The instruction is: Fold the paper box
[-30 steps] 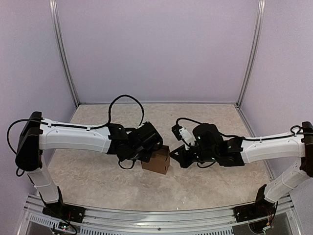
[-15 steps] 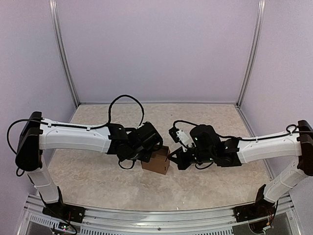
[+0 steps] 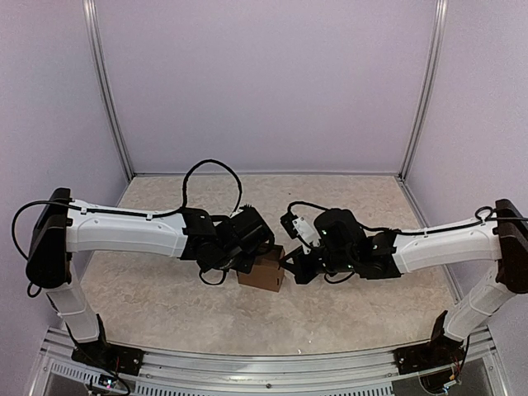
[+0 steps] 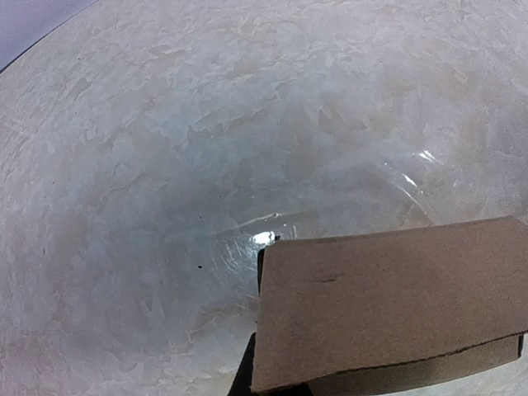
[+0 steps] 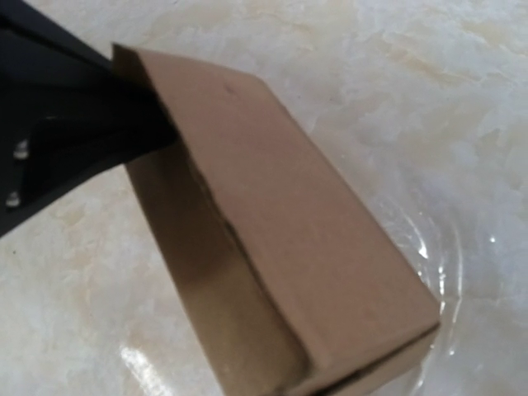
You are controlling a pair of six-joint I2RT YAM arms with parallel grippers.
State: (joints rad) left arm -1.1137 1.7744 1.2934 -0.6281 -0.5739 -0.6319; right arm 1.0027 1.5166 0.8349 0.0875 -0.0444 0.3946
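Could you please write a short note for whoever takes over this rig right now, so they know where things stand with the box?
Grippers: the left gripper is against the upper left edge of the box. The right gripper is at its right side and seems to touch it. No view shows whether either is open or shut.
Position: the box is held up off the table between the two arms.
Done: it is already folded into a box shape, but still open.
Left: the right wrist view shows a seam along one edge, so that flap probably needs pressing flush. The hidden faces need checking.
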